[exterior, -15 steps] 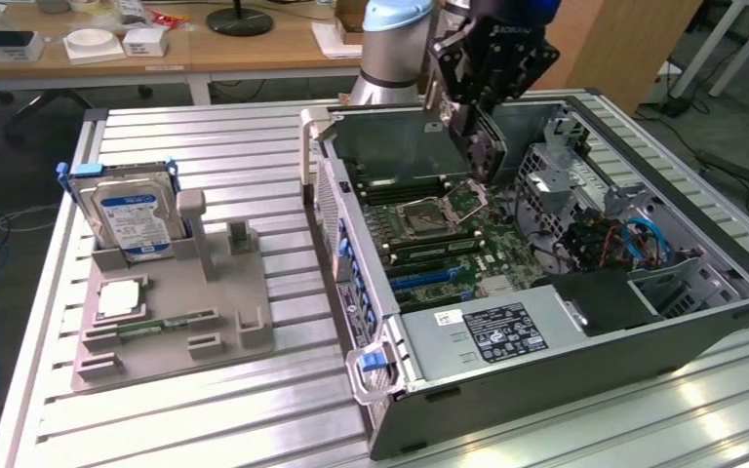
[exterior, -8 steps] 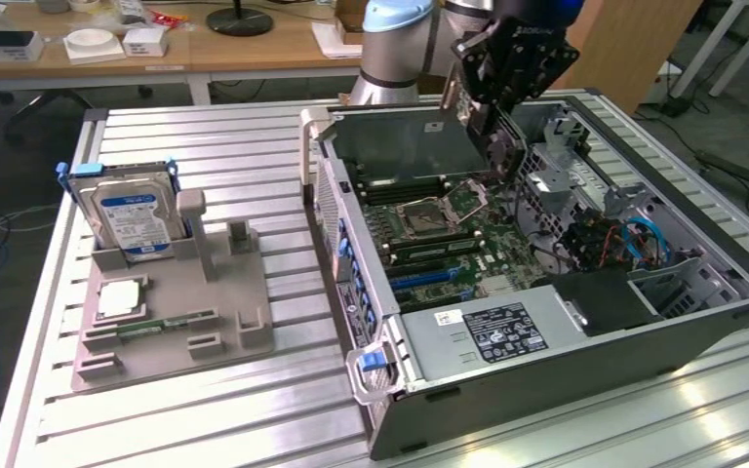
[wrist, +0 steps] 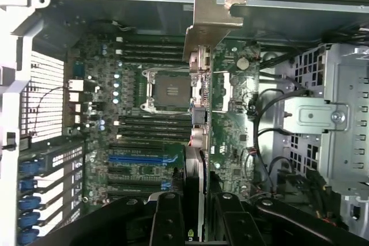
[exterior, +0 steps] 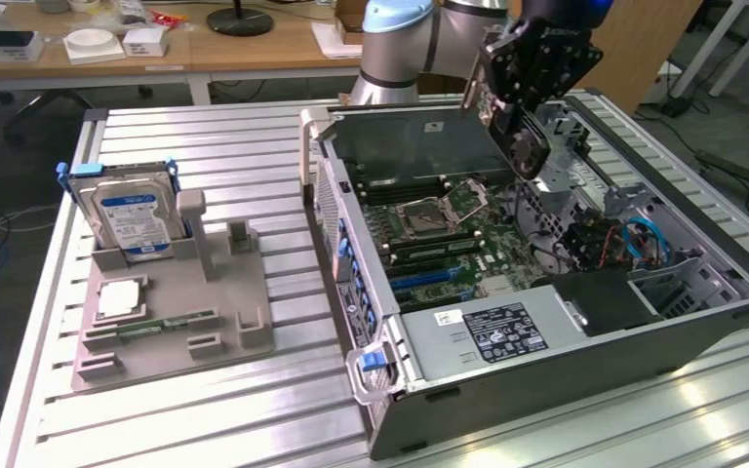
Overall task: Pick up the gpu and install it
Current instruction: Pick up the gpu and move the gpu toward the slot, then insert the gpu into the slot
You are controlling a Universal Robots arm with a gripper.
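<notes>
GPU [wrist: 199, 102] is clamped between the two fingers of the gripper [wrist: 198, 214], which are closed on the card's near end. The card is seen edge-on. Its long axis runs straight out from the fingers, with the metal bracket [wrist: 212, 21] at the far end.

In the exterior view the gripper hangs over the far part of the open computer case [exterior: 388, 409]. The card is therefore above the motherboard [wrist: 230, 136] and appears clear of it.

The expansion slots, marked by the blue slot [wrist: 136, 158], lie to one side of the card, toward the rear panel with the blue retaining tabs [wrist: 29, 203]. In the wrist view the card's edge crosses the line of these slots rather than following it.

Adjacent items:
- CPU socket [wrist: 171, 90], just beside the card's line.
- Black cables [wrist: 271, 136] and drive cage [wrist: 331, 113], on the opposite side. The cables are judged the nearest obstruction.
- Hard drive [exterior: 132, 210] and memory stick [exterior: 167, 322], on the grey fixture [exterior: 238, 322] outside the case, well apart.
</notes>
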